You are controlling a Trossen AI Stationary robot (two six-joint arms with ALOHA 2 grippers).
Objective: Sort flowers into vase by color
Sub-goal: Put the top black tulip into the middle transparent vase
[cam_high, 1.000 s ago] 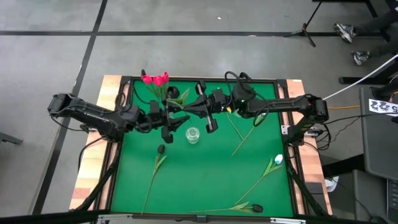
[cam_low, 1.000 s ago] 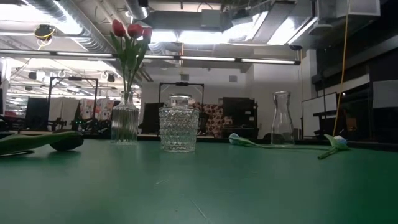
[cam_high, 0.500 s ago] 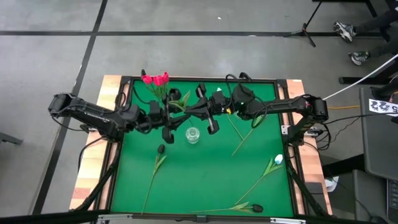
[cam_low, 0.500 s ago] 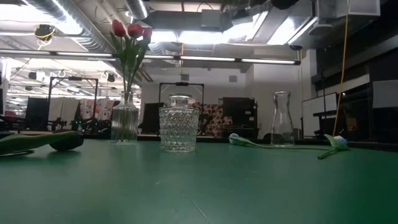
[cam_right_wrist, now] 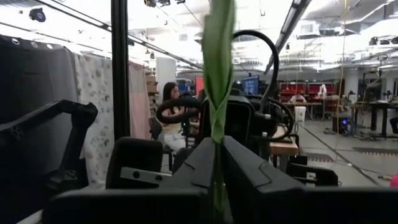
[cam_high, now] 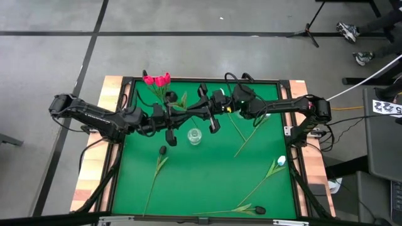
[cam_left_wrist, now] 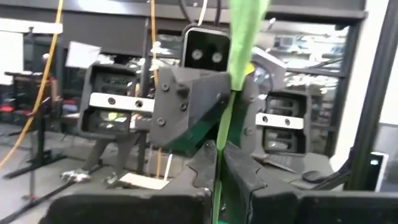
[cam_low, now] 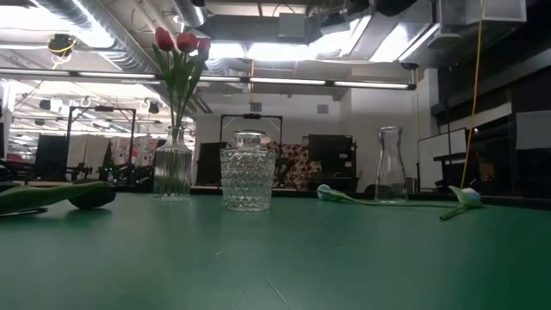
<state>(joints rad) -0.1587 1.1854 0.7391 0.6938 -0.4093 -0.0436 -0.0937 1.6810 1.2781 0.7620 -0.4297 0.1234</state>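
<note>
- Left gripper (cam_high: 168, 113) and right gripper (cam_high: 190, 109) meet nose to nose above the far half of the table, near its middle, just behind the cut-glass jar (cam_high: 194, 135).
- Left gripper: fingers (cam_left_wrist: 239, 171) pressed together on a thin green stem (cam_left_wrist: 219, 186) that rises between them into a broad leaf.
- Right gripper: fingers (cam_right_wrist: 249, 171) also pinch a green stem (cam_right_wrist: 217, 162), leaf standing up in front of the lens. Both claws hold the same flower (cam_high: 178, 105), up off the mat; its dark head shows by the left gripper.
- Both arms stretch nearly level from the table's sides toward the middle, the left from its left edge, the right from its right edge.
- Surface: green mat (cam_high: 207, 176) in a dark frame, on a wooden table (cam_high: 94, 163).
- Ribbed vase (cam_low: 173, 172) at the far left holds three pink-red tulips (cam_high: 157, 80).
- Plain glass carafe (cam_low: 390, 176) stands toward the far right.
- Loose on the mat: a black tulip (cam_high: 162, 150) in front of the left gripper, stem running toward the near edge; a white tulip (cam_high: 281, 161) by the right edge; another black tulip (cam_high: 259, 210) at the near right.
- The stems (cam_high: 246, 137) of two white tulips cross right of the jar.
- Room: grey floor with dark tape lines around the table; beyond it, ceiling strip lights, ducting, racks. A seated person (cam_right_wrist: 169, 115) shows in the right wrist view.
</note>
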